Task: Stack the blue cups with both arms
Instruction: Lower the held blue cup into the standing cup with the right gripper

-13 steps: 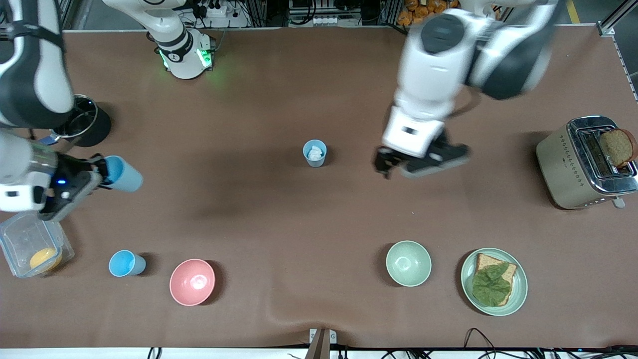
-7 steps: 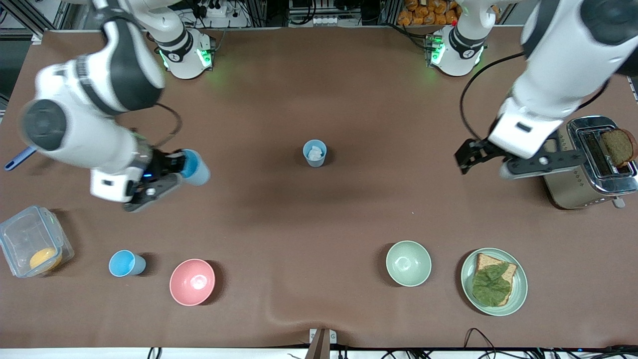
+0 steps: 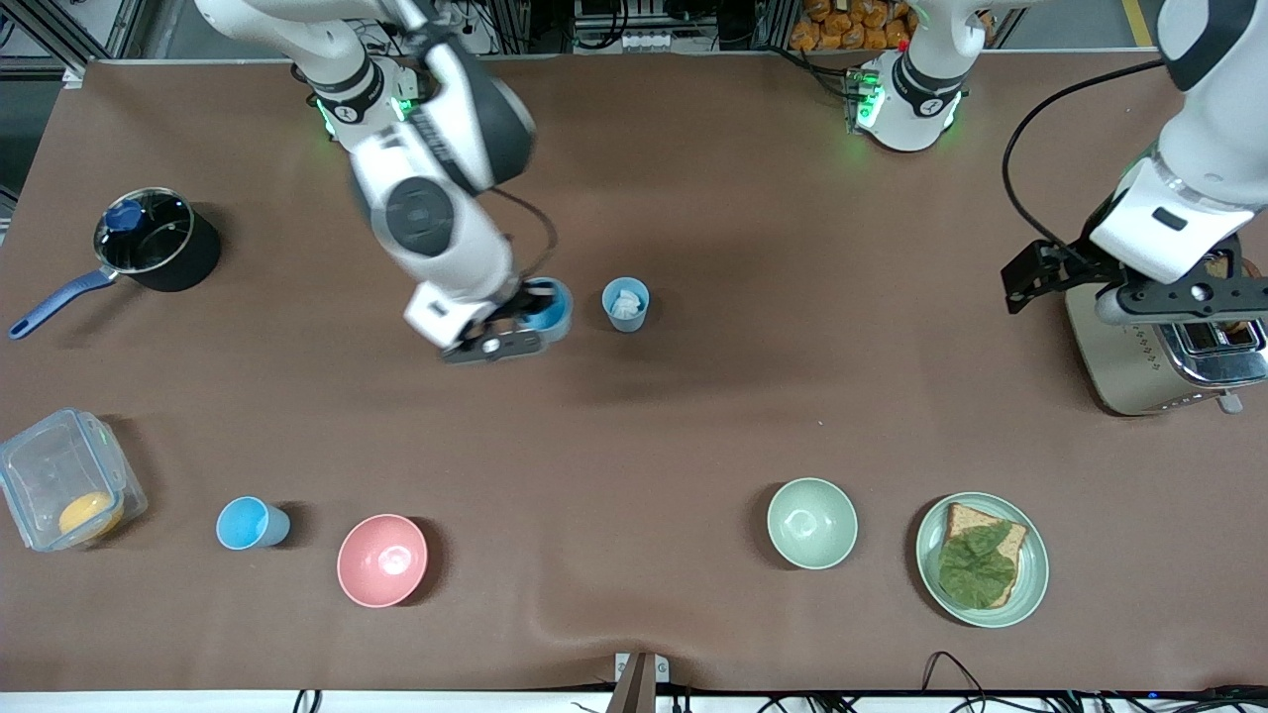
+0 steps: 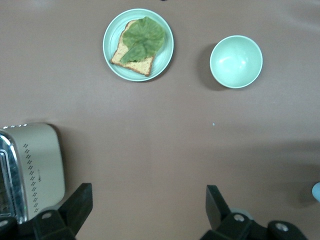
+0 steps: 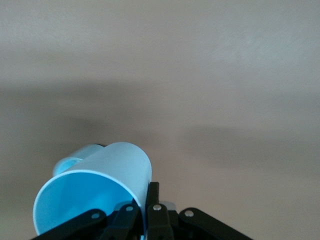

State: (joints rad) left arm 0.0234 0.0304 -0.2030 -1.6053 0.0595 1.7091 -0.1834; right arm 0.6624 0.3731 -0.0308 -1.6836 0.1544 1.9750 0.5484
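My right gripper [image 3: 527, 319] is shut on the rim of a bright sky-blue cup [image 3: 553, 305] and holds it tilted well above the mid-table. It is right beside a paler grey-blue cup [image 3: 625, 302], which stands upright with something white inside. In the right wrist view the held cup [image 5: 95, 192] is pinched by its wall in the gripper [image 5: 148, 200], and the other cup [image 5: 75, 159] shows past it. Another sky-blue cup [image 3: 253, 523] stands beside the pink bowl [image 3: 382, 560]. My left gripper [image 3: 1025, 279] is open and empty over the table beside the toaster [image 3: 1139, 366]; its fingers [image 4: 75, 207] stand wide apart.
A dark pot [image 3: 158, 243] with a blue handle stands toward the right arm's end. A clear box [image 3: 59, 485] holding something orange is near the front there. A pale green bowl [image 3: 811, 523] and a plate [image 3: 1030, 584] with bread and lettuce lie nearer the front camera.
My right arm has swung from its end of the table to the middle, carrying the sky-blue cup down beside the grey-blue cup. My left arm has drawn away toward the toaster.
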